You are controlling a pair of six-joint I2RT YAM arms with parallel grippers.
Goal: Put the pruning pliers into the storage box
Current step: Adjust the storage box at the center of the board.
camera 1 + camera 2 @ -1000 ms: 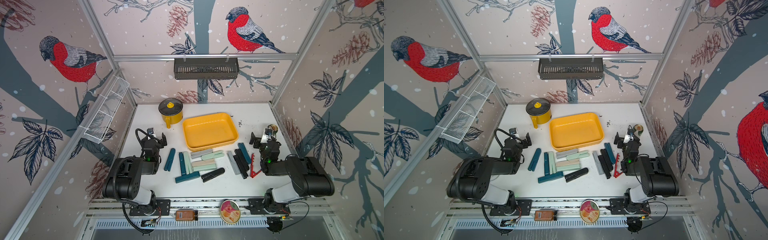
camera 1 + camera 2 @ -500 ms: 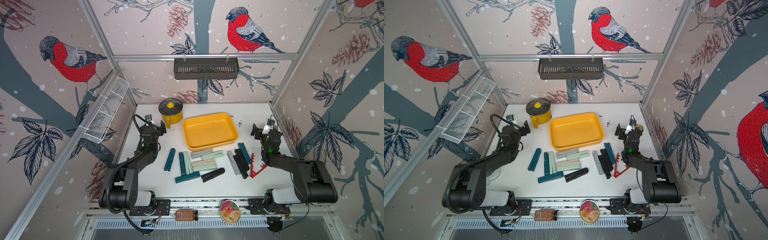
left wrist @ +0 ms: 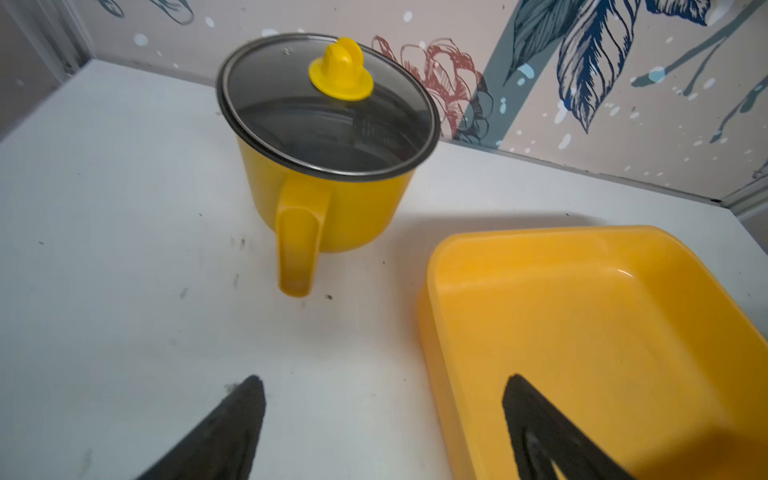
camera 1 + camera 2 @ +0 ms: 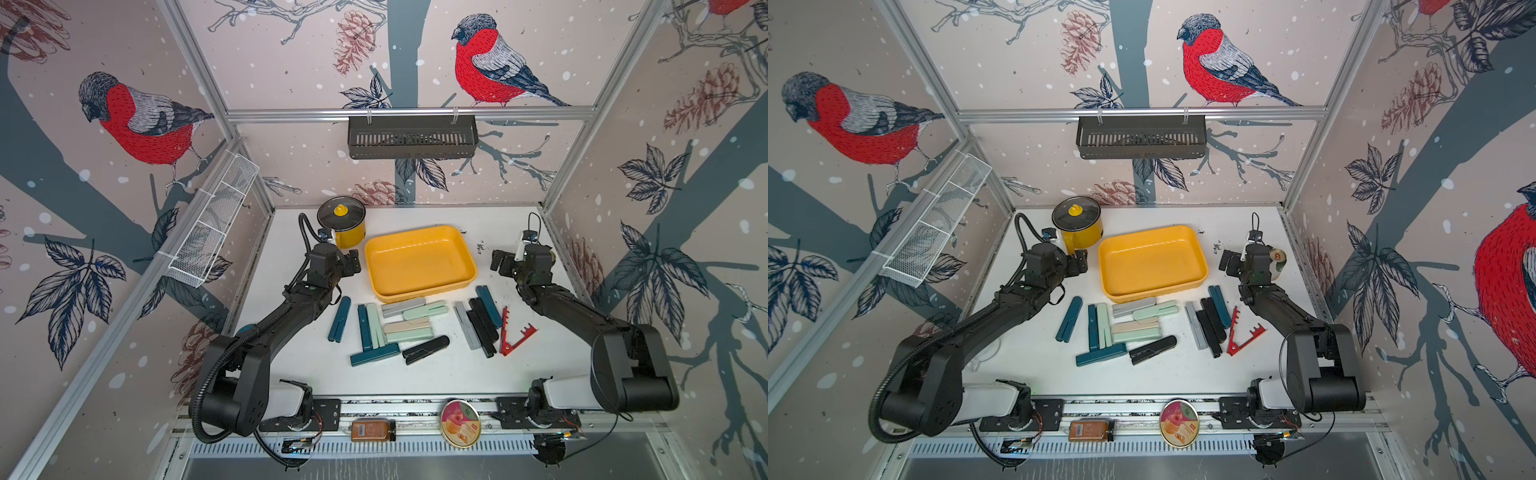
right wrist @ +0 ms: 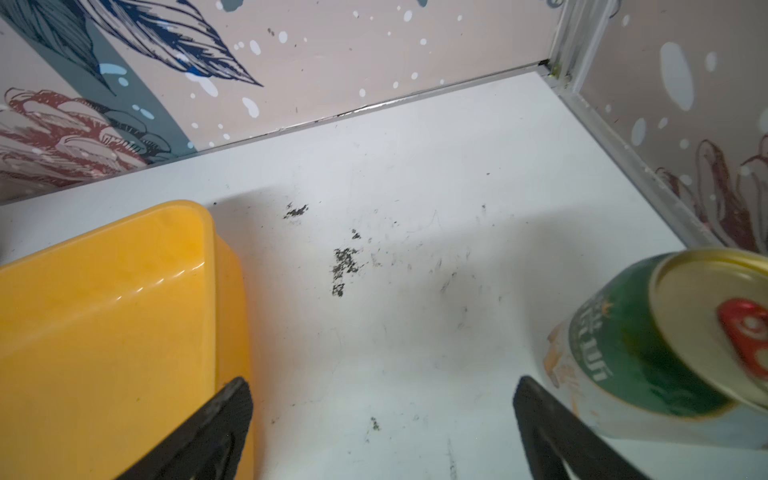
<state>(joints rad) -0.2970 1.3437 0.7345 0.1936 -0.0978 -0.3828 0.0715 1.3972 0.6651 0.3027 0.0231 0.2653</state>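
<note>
The pruning pliers lie loose on the white table in front of the storage box (image 4: pixel 417 259), an empty yellow tray. Among them are a teal pair (image 4: pixel 338 318), a black pair (image 4: pixel 426 349), mint and beige ones (image 4: pixel 409 328) and a red V-shaped toothed one (image 4: pixel 513 336). My left gripper (image 4: pixel 351 264) hovers open at the box's left side, with one finger (image 3: pixel 536 419) over the box (image 3: pixel 582 316). My right gripper (image 4: pixel 498 262) hovers open at the box's right side, above bare table (image 5: pixel 382 380). Neither holds anything. No pliers show in the wrist views.
A yellow lidded pot (image 4: pixel 343 222) stands just behind my left gripper. A green can (image 5: pixel 665 332) lies close to my right gripper, by the right wall. A black slotted basket (image 4: pixel 411 137) and a white wire basket (image 4: pixel 212 226) hang on the walls. A jar (image 4: pixel 372 430) and a round tin (image 4: pixel 460 422) sit on the front rail.
Both arms have stretched away from the front, raising the grippers a little at either side of the box, the left one moving closer to it. The left jaws have narrowed slightly.
</note>
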